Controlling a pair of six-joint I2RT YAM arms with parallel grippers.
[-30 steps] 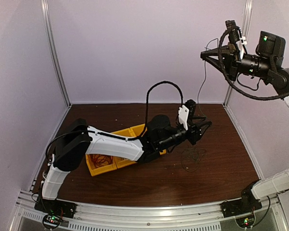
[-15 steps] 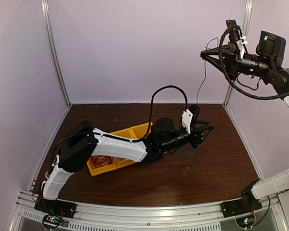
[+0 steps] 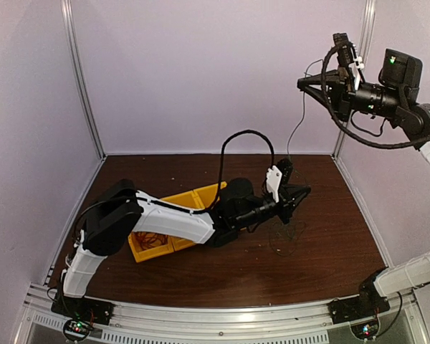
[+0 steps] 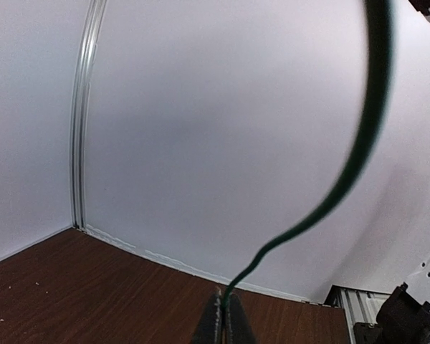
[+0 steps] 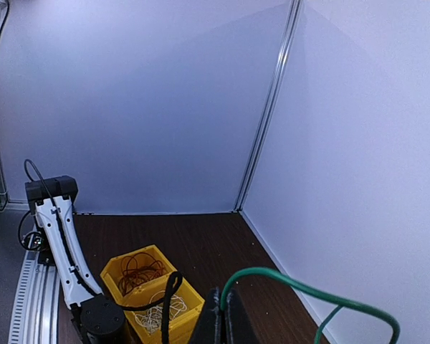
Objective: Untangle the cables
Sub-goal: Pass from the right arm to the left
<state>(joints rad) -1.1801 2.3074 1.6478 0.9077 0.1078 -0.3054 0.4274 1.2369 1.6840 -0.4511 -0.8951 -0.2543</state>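
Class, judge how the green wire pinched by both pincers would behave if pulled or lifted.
Probably floppy: the green wire curves loosely between the left pincer and right pincer. Likely very light, being so thin. Pulling may drag the tangle on the table along.

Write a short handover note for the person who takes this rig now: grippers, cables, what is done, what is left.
Left gripper: shut on the green cable, well above the right part of the table.
Right gripper: shut on a green strand too, raised high at the right; it seems to be the same cable, hanging between the two.
Cables: a dark tangle lies on the table beside the left gripper. The red wires and white wires sit in separate compartments of the yellow bin.
Done: red and white appear sorted.
Left: probably to pull the green cable free of the tangle.
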